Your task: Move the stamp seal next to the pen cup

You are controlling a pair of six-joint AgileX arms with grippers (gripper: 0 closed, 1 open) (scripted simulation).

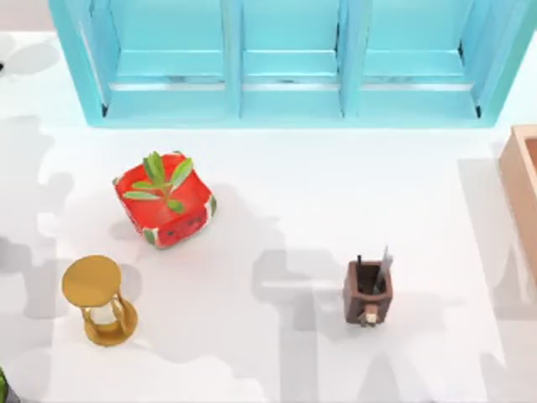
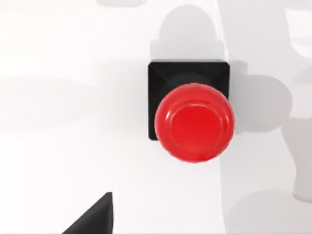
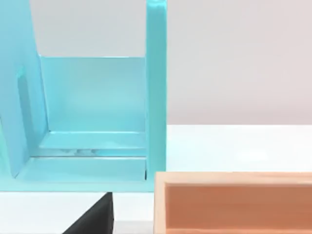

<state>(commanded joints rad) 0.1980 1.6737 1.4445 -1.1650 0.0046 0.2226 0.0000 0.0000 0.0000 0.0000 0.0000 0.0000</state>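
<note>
Below the left wrist camera, the stamp seal (image 2: 192, 119) stands upright on the white worktop (image 2: 58, 122). Whether either pincer is apart or together cannot be told. Toward the worktop's right, the pen cup (image 1: 367, 291) stands alone.

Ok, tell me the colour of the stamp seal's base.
Black, under a glossy red knob; the stamp seal shows best in the left wrist view.

Little of either AgileX arm shows — just one matte black, sharp-edged wedge of finger (image 2: 92, 217) in each wrist view (image 3: 92, 217).
</note>
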